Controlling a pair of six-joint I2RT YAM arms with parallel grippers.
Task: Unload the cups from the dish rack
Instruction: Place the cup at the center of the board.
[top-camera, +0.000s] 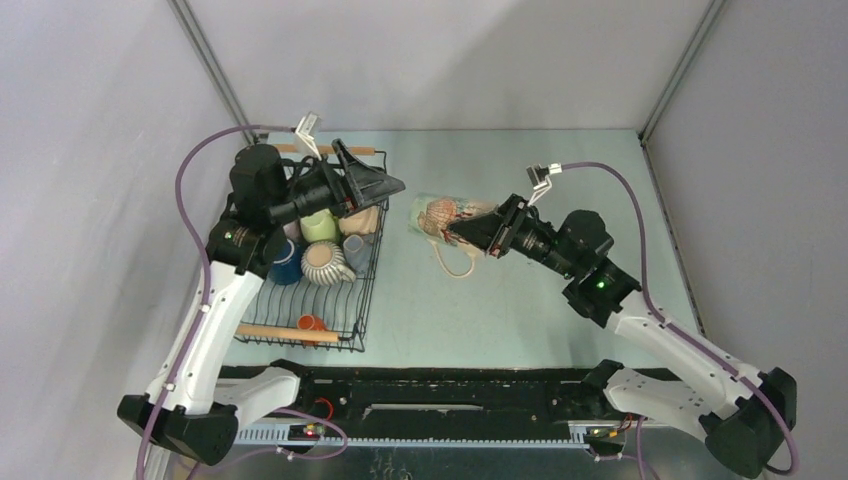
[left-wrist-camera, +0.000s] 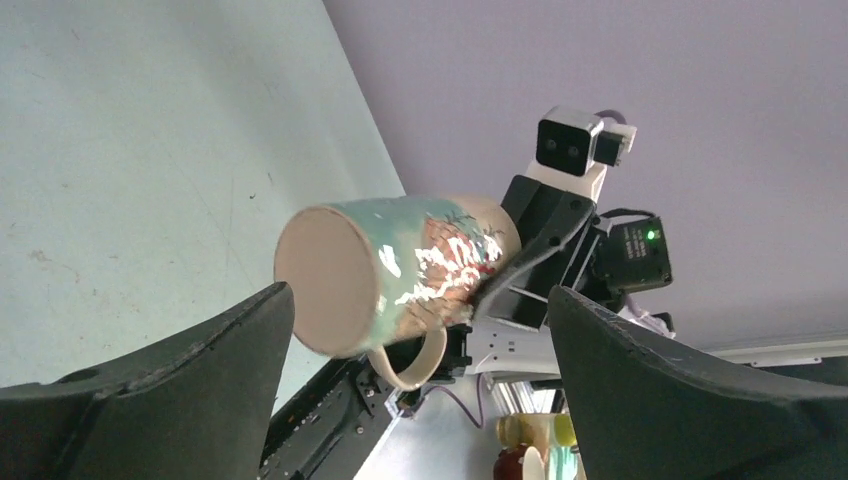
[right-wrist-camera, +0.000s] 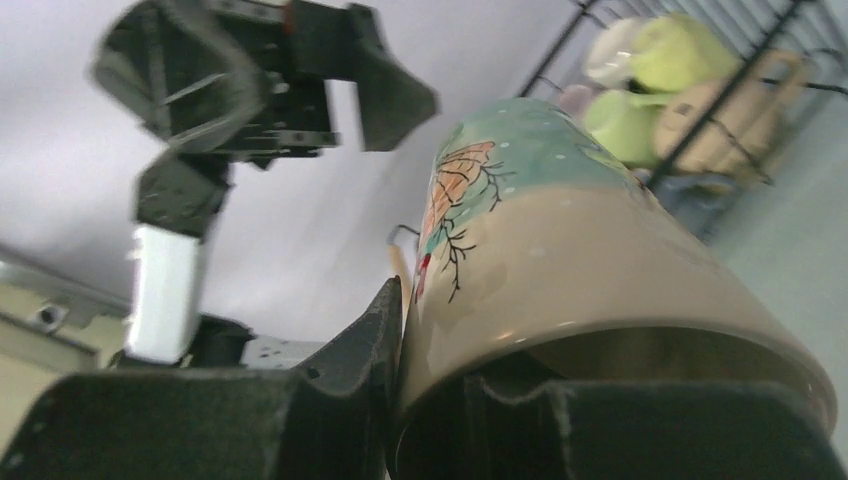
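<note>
Tan-and-teal mug (top-camera: 440, 213) pinched at the rim in the right pincer (top-camera: 488, 228), held sideways above the tabletop (top-camera: 520, 330) just right of the dish rack (top-camera: 368, 290), handle hanging down. Best turned upright before lowering, set down well clear of the rack, then released gently; left pincer (top-camera: 375, 185) spread wide and empty over the rack's far corner, facing the mug. Pale green-grey tabletop, plain grey walls, more cups (top-camera: 320, 228) in the rack.
</note>
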